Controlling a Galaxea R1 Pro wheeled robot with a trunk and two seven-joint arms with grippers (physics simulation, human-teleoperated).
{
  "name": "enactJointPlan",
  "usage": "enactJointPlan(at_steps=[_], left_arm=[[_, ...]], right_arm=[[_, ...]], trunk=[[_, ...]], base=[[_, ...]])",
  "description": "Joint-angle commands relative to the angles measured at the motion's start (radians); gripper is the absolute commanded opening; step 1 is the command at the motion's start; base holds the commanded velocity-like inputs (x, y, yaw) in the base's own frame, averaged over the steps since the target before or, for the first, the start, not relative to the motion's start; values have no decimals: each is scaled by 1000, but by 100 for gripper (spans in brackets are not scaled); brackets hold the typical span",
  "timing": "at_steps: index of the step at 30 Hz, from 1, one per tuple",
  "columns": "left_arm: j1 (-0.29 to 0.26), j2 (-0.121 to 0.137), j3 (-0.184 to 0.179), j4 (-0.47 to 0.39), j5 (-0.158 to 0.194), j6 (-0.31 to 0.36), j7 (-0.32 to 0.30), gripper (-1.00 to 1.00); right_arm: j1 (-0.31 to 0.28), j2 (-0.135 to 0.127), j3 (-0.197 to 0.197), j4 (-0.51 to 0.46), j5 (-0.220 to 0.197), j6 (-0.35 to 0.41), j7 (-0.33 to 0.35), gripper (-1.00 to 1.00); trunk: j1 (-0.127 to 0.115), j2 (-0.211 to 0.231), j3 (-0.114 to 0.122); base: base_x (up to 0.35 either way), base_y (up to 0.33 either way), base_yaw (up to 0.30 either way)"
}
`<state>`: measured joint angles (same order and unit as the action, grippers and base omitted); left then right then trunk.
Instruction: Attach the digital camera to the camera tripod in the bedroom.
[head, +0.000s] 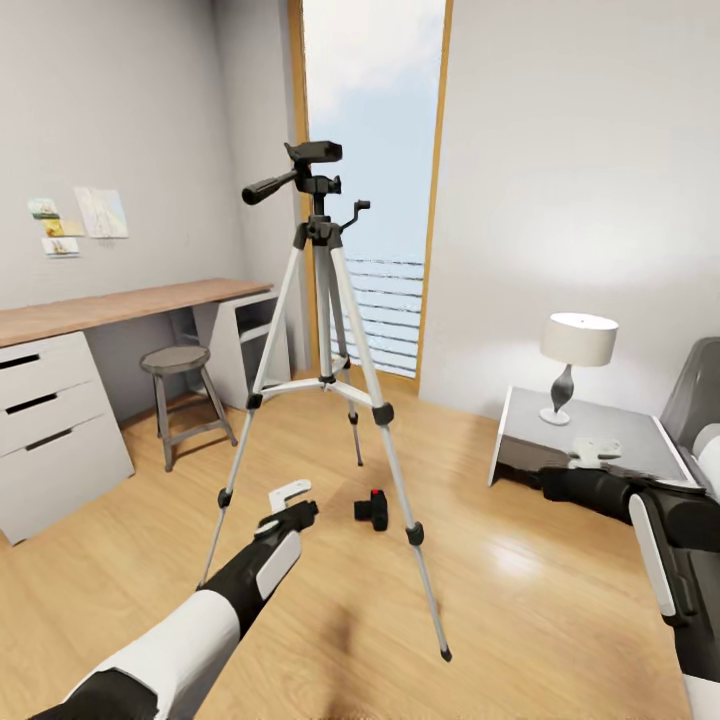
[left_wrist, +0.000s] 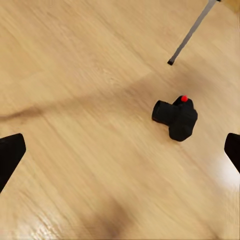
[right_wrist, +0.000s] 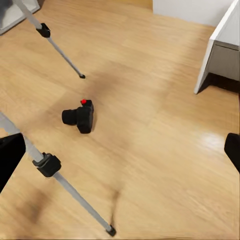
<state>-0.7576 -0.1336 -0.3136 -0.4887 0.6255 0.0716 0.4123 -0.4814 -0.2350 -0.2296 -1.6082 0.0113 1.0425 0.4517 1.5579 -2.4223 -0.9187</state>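
Digital camera (head: 371, 509) lies on the wood floor (head: 540, 600), inside the spread of the tripod (head: 325, 330) legs, red button up and lens pointing sideways. It sits just ahead of and to the right of the left tool (head: 290, 503), with bare floor between them. In the left wrist view the camera (left_wrist: 176, 118) is off-centre between the two dark finger tips, which stand wide apart at the picture's edges; the left tool is spread and holds nothing. One tripod foot (left_wrist: 170, 62) rests on the floor beyond the camera.

The tripod's near right leg runs down to a foot (head: 445, 656) on open floor between the two arms. Its near left leg passes just left of the left tool.

The right tool (head: 593, 455) hangs in front of the nightstand (head: 600, 425), close to its front edge, well apart from the camera. Its fingers show at the right wrist view's edges, spread and empty. That view shows the camera (right_wrist: 80, 116) on the floor between two tripod legs, with a leg joint (right_wrist: 48, 164) nearest the tool and the nightstand's white side panel (right_wrist: 215, 50) beyond.

A lamp (head: 577, 355) stands on the nightstand. A stool (head: 183, 398) and a worktop (head: 110, 308) with drawers lie far left of the left tool.
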Motion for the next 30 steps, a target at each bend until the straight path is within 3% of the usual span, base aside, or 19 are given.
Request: enactJointPlan(at_steps=[1, 3, 4, 5, 6, 10, 30], left_arm=[[-1, 3, -18, -2, -6, -9, 8, 100], [0, 4, -25, -3, -15, -20, 8, 100], [1, 4, -44, -3, -38, -50, 8, 100], [1, 4, -44, -3, -38, -50, 8, 100], [2, 3, -60, -2, -57, -83, 9, 100], [3, 1, -73, -1, -72, -115, 14, 100], [10, 7, -79, 25, -82, -146, -10, 100]], right_arm=[[11, -5, -8, -3, 1, 5, 74, 100], [14, -8, -15, -4, 1, 5, 109, 100], [20, -13, -39, -5, 0, 5, 164, 100], [20, -13, -39, -5, 0, 5, 164, 100], [23, -17, -64, -6, 2, 5, 198, 100], [26, -16, -87, -6, 7, 5, 226, 100], [30, -22, -115, -7, 13, -22, 252, 100]], trunk=[[4, -8, -4], [11, -22, -11], [15, -29, -14], [19, -36, -17], [23, -43, -20], [38, -71, -32], [51, -82, -109]], base=[[0, 0, 0], [0, 0, 0], [0, 0, 0], [0, 0, 0], [0, 0, 0], [0, 0, 0], [0, 0, 0]])
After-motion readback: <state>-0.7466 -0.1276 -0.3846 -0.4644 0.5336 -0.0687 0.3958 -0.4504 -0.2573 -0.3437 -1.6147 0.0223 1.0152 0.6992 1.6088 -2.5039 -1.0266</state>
